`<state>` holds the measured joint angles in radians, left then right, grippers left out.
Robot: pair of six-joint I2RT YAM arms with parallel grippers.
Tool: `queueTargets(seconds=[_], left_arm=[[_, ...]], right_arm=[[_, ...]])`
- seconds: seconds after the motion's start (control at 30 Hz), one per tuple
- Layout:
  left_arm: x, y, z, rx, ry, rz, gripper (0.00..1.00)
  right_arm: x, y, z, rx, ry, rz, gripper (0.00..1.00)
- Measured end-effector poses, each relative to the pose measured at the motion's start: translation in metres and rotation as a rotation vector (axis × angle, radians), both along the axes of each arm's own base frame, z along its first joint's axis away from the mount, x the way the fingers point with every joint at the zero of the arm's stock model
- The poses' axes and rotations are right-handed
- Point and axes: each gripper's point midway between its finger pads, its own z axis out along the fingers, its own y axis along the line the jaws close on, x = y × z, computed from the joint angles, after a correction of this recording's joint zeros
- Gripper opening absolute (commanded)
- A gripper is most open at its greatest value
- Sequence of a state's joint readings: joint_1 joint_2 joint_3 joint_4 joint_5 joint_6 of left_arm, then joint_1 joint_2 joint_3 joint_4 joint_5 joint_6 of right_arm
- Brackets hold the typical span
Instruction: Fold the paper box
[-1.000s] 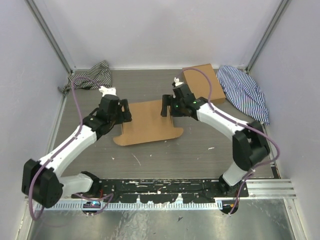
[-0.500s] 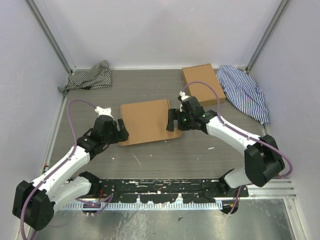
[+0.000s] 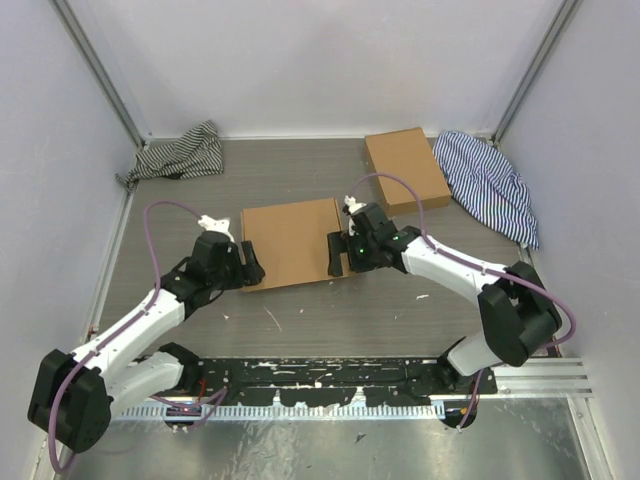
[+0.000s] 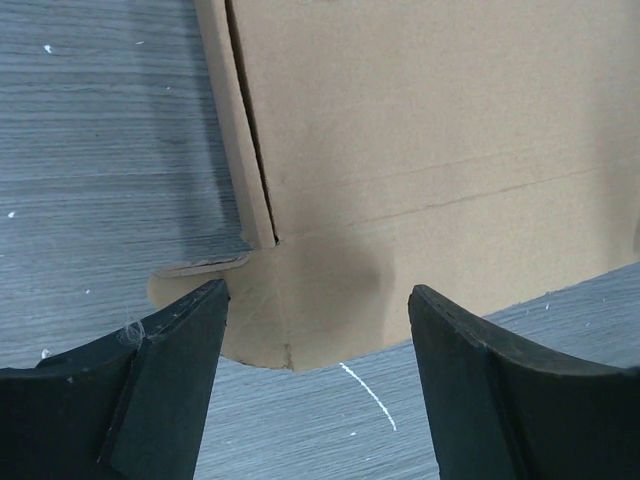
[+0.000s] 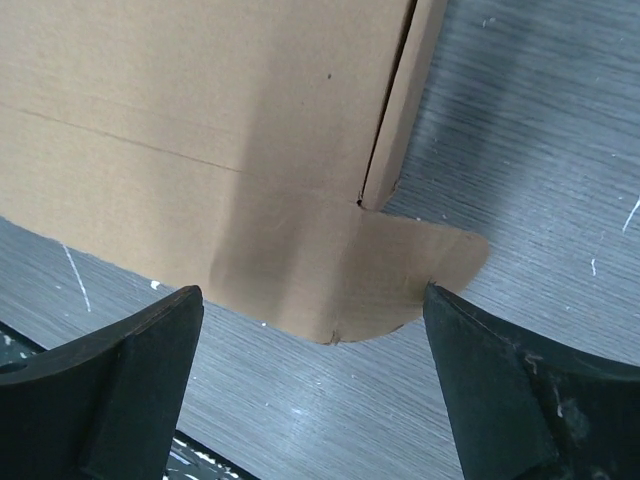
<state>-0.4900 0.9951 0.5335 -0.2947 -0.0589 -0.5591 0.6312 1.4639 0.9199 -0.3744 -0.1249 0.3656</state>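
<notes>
One closed paper box (image 3: 290, 242), left end effector (image 3: 248, 268) wide, right end effector (image 3: 336, 256) wide.

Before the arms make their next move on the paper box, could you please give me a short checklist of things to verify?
1. Left gripper open, fingers apart over the near-left tab: ok.
2. Right gripper open over the near-right tab: ok.
3. Paper box lies flat on the table: ok.
4. Front tabs tucked in: not ok, both stick out.
5. Either gripper touching the cardboard: cannot tell.
6. Smaller box apart from the paper box: ok.
</notes>
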Motion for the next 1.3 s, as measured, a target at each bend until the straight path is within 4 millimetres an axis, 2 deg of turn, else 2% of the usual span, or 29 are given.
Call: queueTargets(seconds=[0.13, 0.47, 1.0, 1.1, 1.3], left_arm=[[-0.001, -0.004, 0.001, -0.015, 0.002, -0.016, 0.79], [-0.008, -0.015, 0.003, -0.061, 0.023, -0.070, 0.77], [-0.019, -0.024, 0.017, -0.129, 0.020, -0.118, 0.76], [-0.021, -0.021, 0.014, -0.114, 0.033, -0.110, 0.80], [-0.022, 0.005, 0.011, -0.020, 0.025, -0.016, 0.86]], right_arm=[[-0.006, 0.004, -0.009, -0.030, 0.008, 0.023, 0.95], [-0.014, 0.009, -0.011, -0.051, 0.006, 0.048, 0.93], [-0.022, 0.015, -0.004, -0.019, 0.014, 0.081, 0.90], [-0.021, 0.015, -0.003, -0.022, 0.006, 0.077, 0.91], [-0.016, 0.009, -0.004, -0.056, -0.010, 0.049, 0.91]])
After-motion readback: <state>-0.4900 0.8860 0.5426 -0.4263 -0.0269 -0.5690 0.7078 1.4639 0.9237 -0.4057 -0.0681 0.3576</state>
